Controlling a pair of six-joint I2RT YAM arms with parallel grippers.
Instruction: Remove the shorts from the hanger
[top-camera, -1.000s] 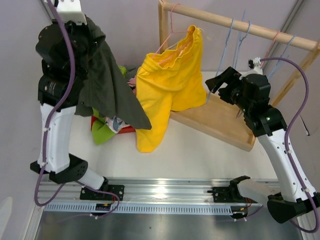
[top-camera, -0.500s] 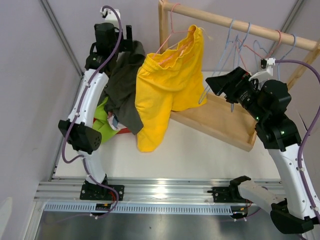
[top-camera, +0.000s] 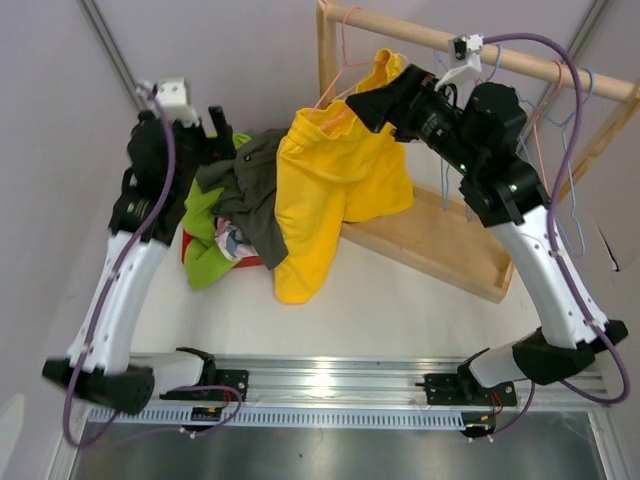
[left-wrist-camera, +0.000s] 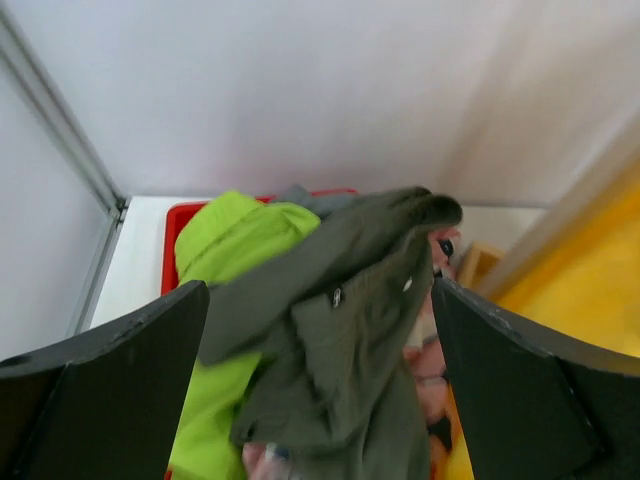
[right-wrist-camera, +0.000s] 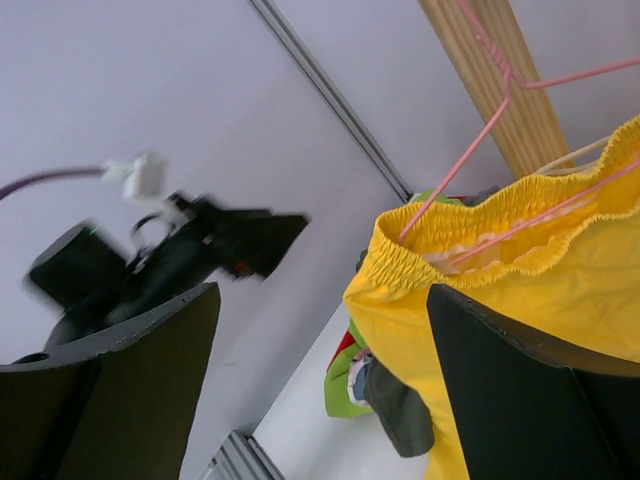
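Our right tool (right-wrist-camera: 322, 295) gapes empty before the yellow shorts (right-wrist-camera: 540, 260). We should pinch the waistband, avoiding the pink hanger (right-wrist-camera: 452, 170).

Robotics lab test cell: a left arm (top-camera: 125, 270) and a right arm (top-camera: 545, 260), white and black, stand bolted to an aluminium rail (top-camera: 330, 385) along the near edge of a white desk (top-camera: 400, 300), with purple cables (top-camera: 571, 100) looping from their wrists. Plain pale wall panels (top-camera: 55, 120), joined by a grey metal strut (right-wrist-camera: 330, 98), close the space in. On the desk stands a raw wooden rack (top-camera: 440, 40) carrying wire hangers (right-wrist-camera: 455, 170) and yellow shorts (top-camera: 340, 180). Beside it is a red tray (left-wrist-camera: 180, 230) heaped with clothes.
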